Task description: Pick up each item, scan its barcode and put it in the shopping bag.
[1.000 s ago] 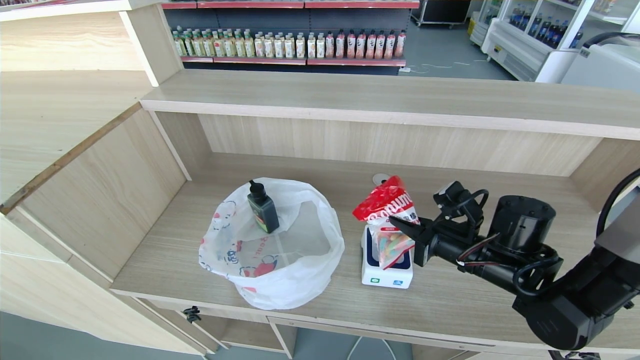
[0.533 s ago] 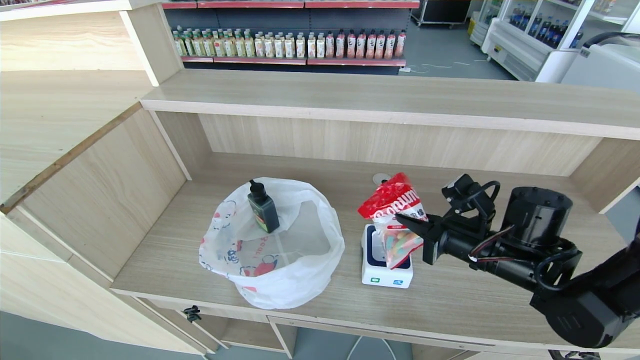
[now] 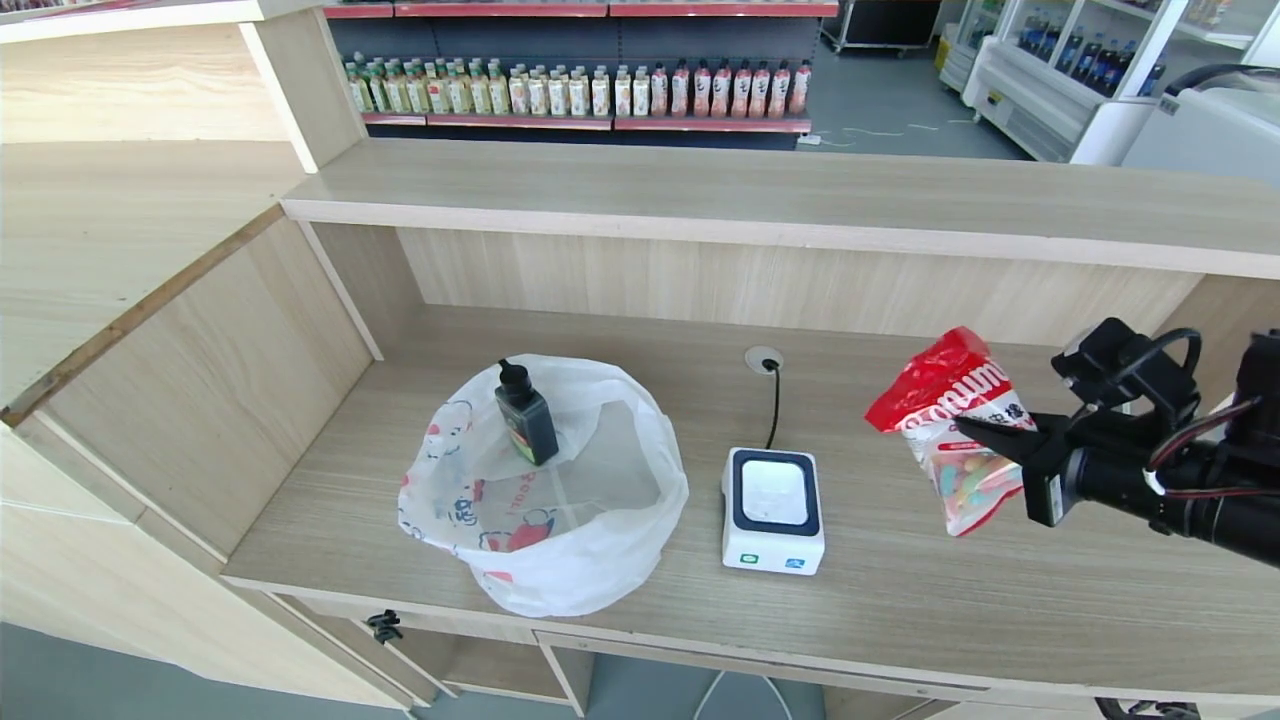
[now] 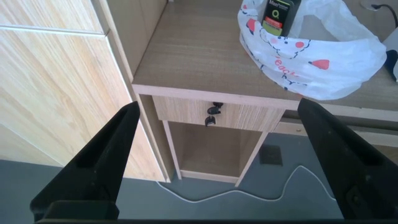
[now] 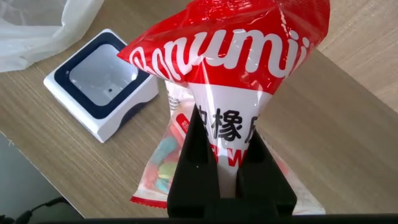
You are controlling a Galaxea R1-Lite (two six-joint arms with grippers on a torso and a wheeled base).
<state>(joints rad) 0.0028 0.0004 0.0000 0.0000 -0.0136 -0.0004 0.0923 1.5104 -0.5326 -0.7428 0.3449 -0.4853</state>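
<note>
You are seeing one candy bag (image 3: pixel 945 440) pinched in the jaws of the right gripper (image 3: pixel 975 432), and, away from them, one scanner (image 3: pixel 773 510), one shopping bag (image 3: pixel 560 560), one dark bottle (image 3: pixel 527 420).

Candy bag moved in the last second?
Yes. The candy bag, held in the right gripper, went from above the scanner toward the robot's right and now hangs clear of it.

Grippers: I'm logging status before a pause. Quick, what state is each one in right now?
Left gripper: open, holding nothing.
Right gripper: closed on the candy bag.
</note>
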